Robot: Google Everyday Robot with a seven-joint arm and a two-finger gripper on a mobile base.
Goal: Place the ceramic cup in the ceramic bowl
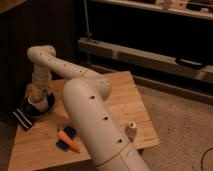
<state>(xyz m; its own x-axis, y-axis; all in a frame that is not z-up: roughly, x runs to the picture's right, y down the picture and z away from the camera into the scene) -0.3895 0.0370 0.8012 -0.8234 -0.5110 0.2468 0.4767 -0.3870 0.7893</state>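
Note:
The ceramic cup, small and pale, sits low inside the ceramic bowl, a shallow black bowl at the far left edge of the wooden table. My gripper hangs at a tilt from the wrist, right above the cup and at its mouth. My white arm reaches across the table from the bottom of the view and passes to the right of the bowl.
A black-and-white striped cloth lies in front of the bowl at the left edge. An orange object on a blue one lies near the front. A small white bottle stands front right. A dark cabinet stands behind.

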